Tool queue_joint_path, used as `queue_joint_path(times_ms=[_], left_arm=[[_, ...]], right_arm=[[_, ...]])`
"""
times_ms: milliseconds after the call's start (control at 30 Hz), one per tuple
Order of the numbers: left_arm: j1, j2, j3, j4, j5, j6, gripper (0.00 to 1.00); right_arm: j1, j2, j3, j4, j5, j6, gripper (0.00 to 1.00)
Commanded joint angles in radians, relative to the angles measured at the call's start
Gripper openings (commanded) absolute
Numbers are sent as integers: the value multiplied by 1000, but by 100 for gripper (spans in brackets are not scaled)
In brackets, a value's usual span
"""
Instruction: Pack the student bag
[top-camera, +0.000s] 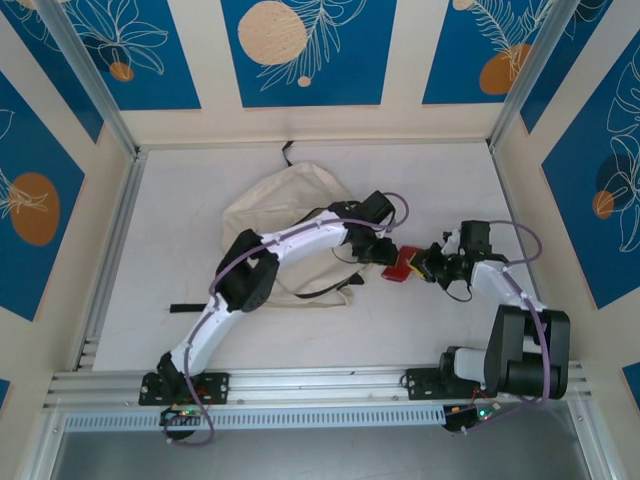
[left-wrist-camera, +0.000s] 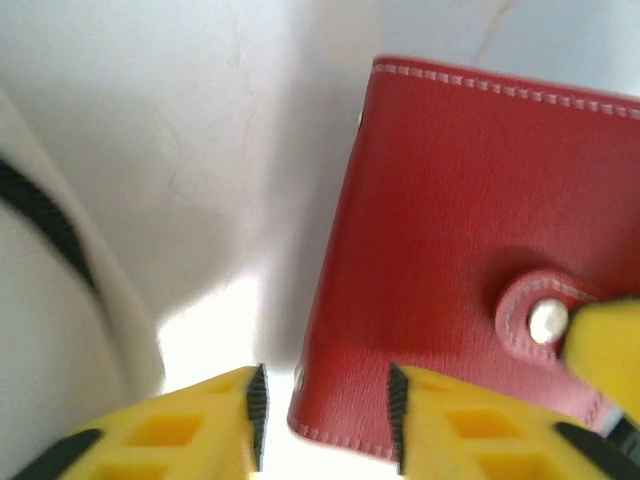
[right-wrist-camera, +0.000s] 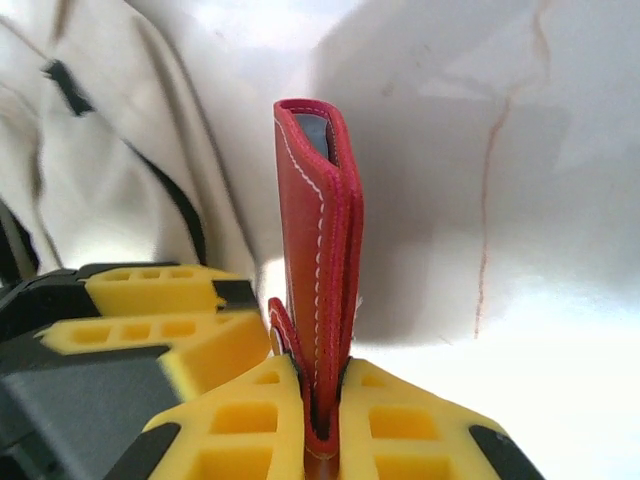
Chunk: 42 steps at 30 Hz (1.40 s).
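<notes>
At the near edge of the white table (top-camera: 430, 180) you see a ribbed aluminium rail (top-camera: 320, 382) carrying both arm bases. Past it, right of the table's middle, your right gripper (right-wrist-camera: 320, 392) has its yellow honeycomb fingers (right-wrist-camera: 400, 420) pressed together on a flat red grained leather-look wallet with white stitching (right-wrist-camera: 315, 220). The right wrist view shows the wallet edge-on, its slim folded spine standing up out of the grip. Your left gripper (left-wrist-camera: 325, 400) meets it from the left with its jaws apart. The wallet's (left-wrist-camera: 450, 250) lower corner sits in the gap, and a strip of bare table shows between it and the left finger, so nothing is clamped there. A rounded tab with a pale snap (left-wrist-camera: 545, 320) lies on the broad face, partly covered by a yellow fingertip at the frame's right edge.

Just left of the wallet (top-camera: 403, 266), around the table's centre and running toward the far edge, lies the soft cream fabric backpack with black straps (top-camera: 285, 205), slumped and creased. Your left arm crosses over it and hides its middle. A loose black strap (top-camera: 195, 307) trails toward the left edge. Blue leaf-patterned panels (top-camera: 300, 50) rise behind the far edge.
</notes>
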Motion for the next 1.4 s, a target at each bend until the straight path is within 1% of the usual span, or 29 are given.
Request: queue_joint_path(times_ms=[0, 133, 233, 300, 333, 400, 500, 533, 600, 667, 867, 967, 1133, 1267, 1367], left_arm=[[56, -187, -3, -67, -52, 18, 48], [103, -336, -120, -65, -127, 33, 56], [147, -444, -224, -73, -233, 54, 60], [182, -517, -308, -68, -301, 57, 64], [200, -545, -344, -65, -315, 52, 65], [249, -600, -419, -53, -319, 32, 67], [298, -667, -506, -36, -338, 11, 70], [309, -683, -525, -33, -344, 6, 71], [332, -713, -562, -32, -354, -8, 72], [347, -731, -589, -33, -360, -16, 73], [370, -753, -633, -27, -364, -21, 73], [375, -750, -640, -23, -361, -15, 73], [377, -734, -641, -26, -360, -1, 73], [380, -718, -642, -29, -364, 7, 72], [381, -703, -644, -25, -367, 8, 70]], right_arm=[[7, -84, 61, -36, -22, -31, 10], [47, -98, 112, -23, -121, -42, 10], [133, -54, 158, 19, -197, -36, 10], [218, -1, 192, 71, -227, -14, 10], [251, 30, 210, 91, -238, 0, 11], [326, 106, 241, 149, -245, 40, 10], [406, 225, 270, 283, -289, 121, 11], [429, 260, 285, 304, -294, 141, 11], [471, 341, 326, 330, -288, 171, 11], [490, 406, 360, 348, -288, 198, 11], [496, 552, 436, 456, -276, 286, 11], [494, 614, 491, 472, -220, 319, 11], [502, 713, 568, 556, -163, 416, 11], [539, 759, 632, 547, -68, 469, 11], [571, 782, 646, 558, 5, 521, 11]])
